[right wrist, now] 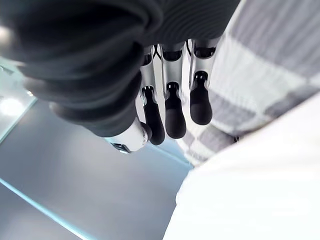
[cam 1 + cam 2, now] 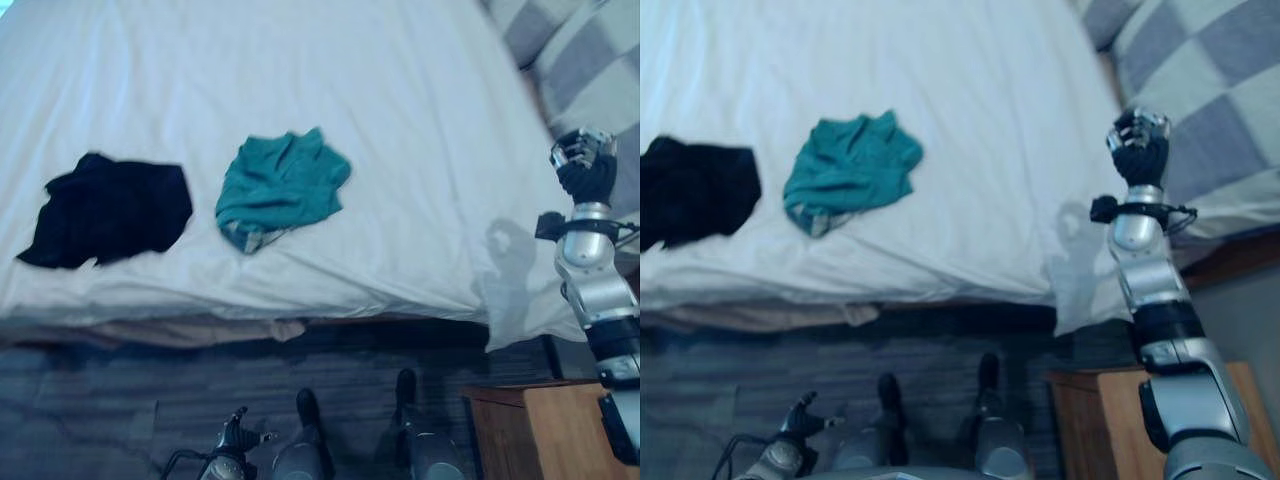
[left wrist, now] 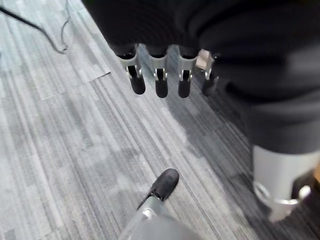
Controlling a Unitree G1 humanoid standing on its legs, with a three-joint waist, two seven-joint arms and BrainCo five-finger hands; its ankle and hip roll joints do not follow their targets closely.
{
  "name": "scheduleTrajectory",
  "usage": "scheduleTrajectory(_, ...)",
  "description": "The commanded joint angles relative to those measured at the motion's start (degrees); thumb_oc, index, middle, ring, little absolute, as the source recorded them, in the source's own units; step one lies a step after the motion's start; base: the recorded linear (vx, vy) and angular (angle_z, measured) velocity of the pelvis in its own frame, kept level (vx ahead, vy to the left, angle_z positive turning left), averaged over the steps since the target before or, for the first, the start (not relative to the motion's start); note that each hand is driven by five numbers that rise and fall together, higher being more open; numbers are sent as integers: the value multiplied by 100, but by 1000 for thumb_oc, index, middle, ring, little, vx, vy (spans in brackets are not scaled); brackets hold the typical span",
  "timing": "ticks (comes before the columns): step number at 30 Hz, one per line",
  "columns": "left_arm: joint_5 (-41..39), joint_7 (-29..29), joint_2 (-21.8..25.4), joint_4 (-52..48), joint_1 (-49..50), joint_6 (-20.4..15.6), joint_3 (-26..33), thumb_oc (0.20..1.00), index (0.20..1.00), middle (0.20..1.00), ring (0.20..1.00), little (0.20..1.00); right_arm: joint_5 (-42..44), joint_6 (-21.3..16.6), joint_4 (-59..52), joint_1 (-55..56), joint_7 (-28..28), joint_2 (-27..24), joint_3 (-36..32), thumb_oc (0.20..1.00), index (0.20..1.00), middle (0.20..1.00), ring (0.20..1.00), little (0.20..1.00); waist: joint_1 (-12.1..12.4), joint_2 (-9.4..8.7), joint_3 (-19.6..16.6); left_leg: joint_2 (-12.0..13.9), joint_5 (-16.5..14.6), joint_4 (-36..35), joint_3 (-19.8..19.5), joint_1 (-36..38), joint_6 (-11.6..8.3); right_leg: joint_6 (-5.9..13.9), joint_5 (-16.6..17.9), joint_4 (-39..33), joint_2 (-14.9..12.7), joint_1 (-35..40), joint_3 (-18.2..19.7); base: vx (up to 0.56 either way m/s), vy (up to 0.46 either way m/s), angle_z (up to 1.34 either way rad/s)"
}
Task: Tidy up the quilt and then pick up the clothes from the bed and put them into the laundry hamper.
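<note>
A teal garment (image 2: 280,190) lies crumpled near the middle of the white bed sheet (image 2: 420,110). A black garment (image 2: 110,210) lies to its left, close to the bed's front edge. The grey and white checked pillows lie at the bed's far right corner. My right hand (image 2: 1138,150) is raised at the bed's right side, just in front of the pillows' edge; its fingers (image 1: 172,110) are relaxed and hold nothing. My left hand (image 2: 800,418) hangs low over the carpet in front of the bed, its fingers (image 3: 157,80) loose and empty.
A wooden nightstand (image 2: 540,430) stands at the lower right, beside the bed's corner and under my right arm. Grey striped carpet (image 3: 75,150) runs along the bed's front edge. A beige layer (image 2: 150,332) shows under the sheet's hem.
</note>
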Motion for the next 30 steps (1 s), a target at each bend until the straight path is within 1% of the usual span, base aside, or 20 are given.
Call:
scheduleTrajectory(1, -213, 196, 321, 229, -641, -117, -85, 1000, 1000, 1000, 1000, 1000, 302, 69, 991, -675, 118, 65, 139, 200, 200, 200, 200, 200, 38, -219, 782, 329, -972, 1185, -331, -257, -329, 302, -1166, 1193, -472, -64, 110, -62, -20, 12)
scheduleTrajectory(2, -213, 195, 319, 231, -649, -118, -75, 1000, 1000, 1000, 1000, 1000, 311, 57, 1016, -704, 121, 64, 154, 200, 200, 200, 200, 200, 23, -219, 750, 327, -963, 1204, -338, -321, -325, 299, -1157, 1204, -477, -121, 109, -115, -33, 9)
scheduleTrajectory(3, -227, 209, 305, 220, -667, -120, -139, 1000, 1000, 1000, 1000, 1000, 519, 120, 1732, -505, 233, 334, 143, 200, 200, 200, 200, 200, 10, -133, 785, 419, -1059, 1574, -362, -690, -322, 306, -1250, 1610, -543, -471, 67, -72, -17, 12)
scheduleTrajectory(5, -226, 205, 291, 225, -648, -100, -140, 1000, 1000, 1000, 1000, 1000, 571, 143, 1901, -380, 257, 413, 97, 200, 200, 200, 200, 200, -2, -109, 784, 439, -1080, 1664, -387, -768, -314, 297, -1276, 1722, -546, -554, 61, -46, -2, 9)
scheduleTrajectory(6, -236, 191, 241, 233, -642, -54, -88, 1000, 1000, 1000, 1000, 1000, 774, 130, 2190, 203, 286, 740, -182, 200, 200, 200, 200, 200, -42, -38, 806, 476, -1173, 1841, -404, -873, -295, 282, -1373, 1930, -565, -693, 66, -20, 16, 16)
scheduleTrajectory(7, -237, 191, 245, 232, -642, -54, -90, 1000, 1000, 1000, 1000, 1000, 773, 132, 2186, 208, 286, 742, -187, 200, 200, 200, 200, 200, -42, -42, 787, 471, -1152, 1828, -404, -893, -292, 280, -1353, 1915, -566, -712, 66, -15, 36, 9)
scheduleTrajectory(8, -241, 187, 199, 252, -685, -18, -1, 1000, 1000, 1000, 1000, 1000, 992, 57, 2315, 987, 311, 1111, -518, 200, 200, 200, 200, 200, -118, -11, 800, 481, -1253, 1941, -423, -895, -278, 267, -1429, 2020, -559, -734, 79, 0, 0, 0)
scheduleTrajectory(10, -248, 189, 192, 276, -710, -2, 23, 1000, 1000, 1000, 1000, 1000, 1072, 30, 2364, 1239, 327, 1194, -646, 200, 200, 200, 200, 200, -147, -21, 780, 478, -1264, 1954, -425, -892, -268, 262, -1421, 2004, -554, -722, 86, 0, 0, 0)
scheduleTrajectory(12, -289, 221, 219, 450, -739, 80, 199, 1000, 1000, 1000, 1000, 1000, 1475, -37, 2499, 2342, 507, 1346, -1201, 200, 200, 200, 200, 200, -365, -122, 758, 471, -1384, 1827, -387, -578, -244, 292, -1387, 1782, -539, -462, 80, 36, 47, 5)
scheduleTrajectory(15, -245, 189, 229, 547, -654, 149, 315, 1000, 1000, 1000, 1000, 1000, 1324, 100, 2712, 3122, 730, 1515, -1252, 200, 200, 200, 200, 200, -514, -261, 605, 368, -1382, 1509, -271, -76, -229, 331, -1227, 1306, -506, 43, 35, 50, 56, -4)
scheduleTrajectory(16, -245, 189, 232, 545, -652, 149, 316, 1000, 1000, 1000, 1000, 1000, 1323, 101, 2709, 3125, 729, 1519, -1251, 200, 200, 200, 200, 200, -517, -271, 595, 354, -1349, 1474, -268, -73, -225, 331, -1203, 1278, -514, 43, 35, 94, 84, -14)
scheduleTrajectory(18, -184, 154, 235, 570, -566, 190, 391, 1000, 1000, 1000, 1000, 1000, 1092, 326, 3133, 3681, 972, 1808, -1140, 200, 200, 200, 200, 200, -628, -401, 379, 191, -1312, 1041, -184, 375, -158, 404, -958, 801, -502, 489, 35, 100, 139, -14)
scheduleTrajectory(20, -186, 125, 240, 576, -557, 197, 416, 1000, 1000, 1000, 1000, 1000, 1034, 418, 3347, 3781, 1095, 1913, -1055, 736, 736, 736, 736, 736, -646, -439, 273, 109, -1228, 847, -162, 503, -128, 441, -849, 668, -527, 581, 28, 42, 138, -8)
scheduleTrajectory(21, -184, 70, 251, 542, -608, 201, 396, 1000, 1000, 1000, 1000, 1000, 910, 561, 3648, 3883, 1260, 2105, -914, 1000, 1000, 1000, 1000, 1000, -645, -462, 107, -11, -1147, 479, -161, 728, -67, 528, -715, 541, -547, 676, 22, 23, 165, -15)
scheduleTrajectory(24, -101, 44, 253, 483, -641, 209, 326, 1000, 1000, 1000, 1000, 1000, 479, 694, 3732, 3835, 1466, 2300, -485, 1000, 1000, 1000, 1000, 1000, -610, -455, 30, -129, -981, -67, -84, 1110, 16, 685, -515, 709, -606, 671, 57, -5, 166, -11)
scheduleTrajectory(26, -87, 34, 257, 474, -641, 202, 314, 1000, 1000, 1000, 1000, 1000, 399, 699, 3736, 3799, 1493, 2347, -398, 1000, 1000, 1000, 1000, 1000, -592, -440, 43, -121, -940, -159, -57, 1184, 19, 683, -615, 809, -567, 661, 55, -58, 93, -12)
scheduleTrajectory(27, -25, 39, 258, 419, -630, 209, 245, 1000, 1000, 1000, 1000, 1000, 114, 710, 3700, 3665, 1548, 2449, -41, 1000, 1000, 1000, 1000, 1000, -544, -334, 90, -63, -862, -165, 9, 1219, 54, 602, -975, 1476, -333, 668, 17, -109, 137, 0)
scheduleTrajectory(28, 25, 9, 309, 403, -564, 194, 249, 1000, 1000, 1000, 1000, 1000, -49, 692, 3633, 3654, 1615, 2450, 147, 1000, 1000, 1000, 1000, 1000, -494, -284, 86, -92, -902, -167, 79, 1241, 80, 562, -1081, 1628, -286, 686, -98, -101, 100, 4)
scheduleTrajectory(29, 48, 5, 298, 396, -578, 184, 251, 1000, 1000, 1000, 1000, 1000, -342, 658, 3472, 3605, 1675, 2562, 456, 1000, 1000, 1000, 1000, 1000, -384, -337, 82, -196, -1033, 251, 11, 1033, 62, 372, -1407, 1108, -215, 1215, -451, -35, 1, -12)
scheduleTrajectory(30, 99, 3, 244, 360, -472, 143, 228, 1000, 1000, 1000, 1000, 1000, -485, 642, 3338, 3590, 1739, 2598, 645, 1000, 1000, 1000, 1000, 1000, -367, -322, 100, -234, -1139, 850, -17, 768, 16, 255, -1486, 816, -154, 1351, -360, -54, -12, -9)
